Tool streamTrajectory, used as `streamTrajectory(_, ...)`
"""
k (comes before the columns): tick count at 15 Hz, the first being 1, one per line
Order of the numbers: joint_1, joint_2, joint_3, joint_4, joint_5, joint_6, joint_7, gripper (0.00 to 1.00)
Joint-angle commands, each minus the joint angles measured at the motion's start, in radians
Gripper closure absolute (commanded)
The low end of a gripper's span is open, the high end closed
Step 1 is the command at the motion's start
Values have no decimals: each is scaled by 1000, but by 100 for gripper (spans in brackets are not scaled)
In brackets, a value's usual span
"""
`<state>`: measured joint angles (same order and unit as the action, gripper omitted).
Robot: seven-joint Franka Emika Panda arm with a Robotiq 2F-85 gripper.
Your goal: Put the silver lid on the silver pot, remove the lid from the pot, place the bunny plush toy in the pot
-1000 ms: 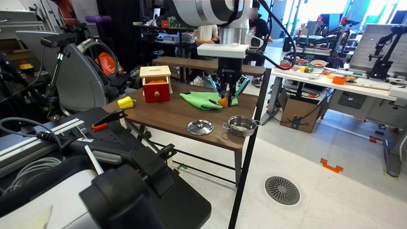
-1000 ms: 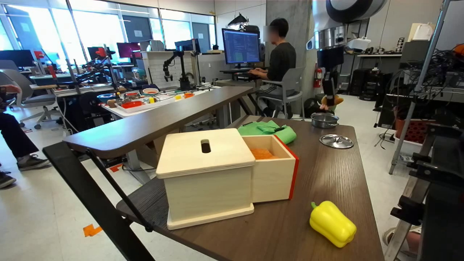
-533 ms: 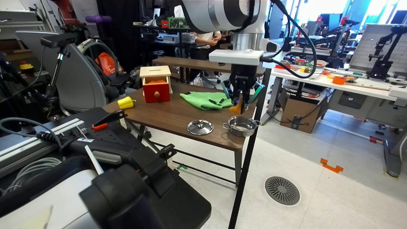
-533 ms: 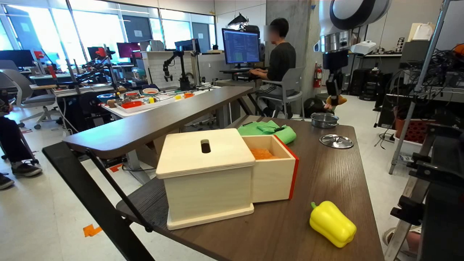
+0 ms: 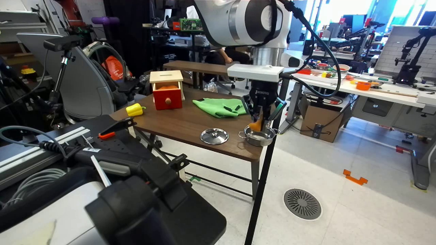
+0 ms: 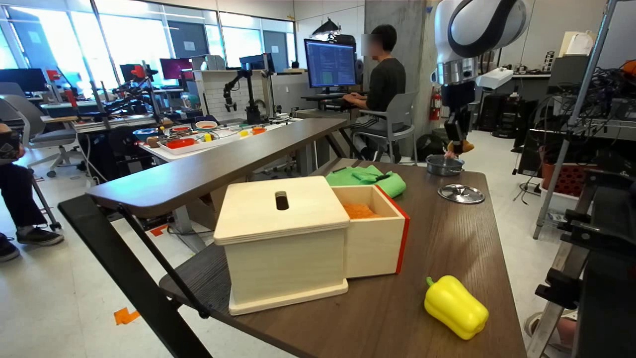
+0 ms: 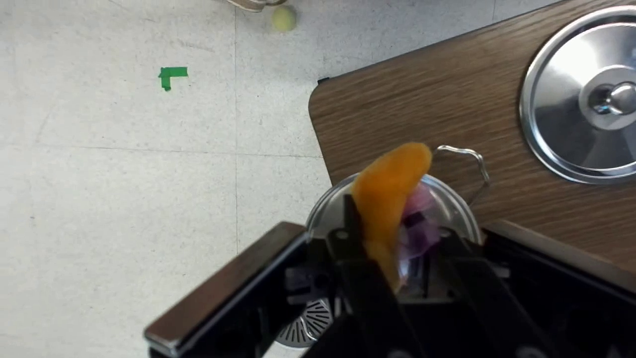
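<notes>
in an exterior view, the bunny plush toy is held by the downturned gripper, whose fingers are clamped on it, at the mouth of the silver pot. the pot is seated close to one end of the brown table. the silver lid is laid flat, knob up, beside the pot and apart from it. farther back, a green cloth is spread.

in an exterior view, a pale wooden box is seen in the foreground; its drawer is open, and an orange object is contained in it. a yellow pepper is placed near the table's edge. at the far end, the toy is partly hidden by the fingers; whether the pot's rim is touched by it cannot be told.

in the wrist view, the toy is gripped between the fingertips over the open pot; an orange part and pink and purple parts are distinguished. the lid is cut off by the frame at right. a green tape mark is shown on the floor.
</notes>
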<state>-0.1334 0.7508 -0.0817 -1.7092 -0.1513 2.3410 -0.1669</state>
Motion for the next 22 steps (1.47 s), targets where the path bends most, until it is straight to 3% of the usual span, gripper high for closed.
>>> streamTrajectory(1, -1, 47, -7, 61, 7, -12, 21, 95)
streamTrajectory(13, 7, 124, -13, 158, 9, -27, 70, 95)
streamTrajectory(14, 8, 128, -13, 163, 10, -30, 72, 64)
streamTrajectory(15, 8, 130, -13, 166, 10, -33, 73, 53)
streamTrajectory(22, 5, 128, -7, 175, 16, -42, 67, 3)
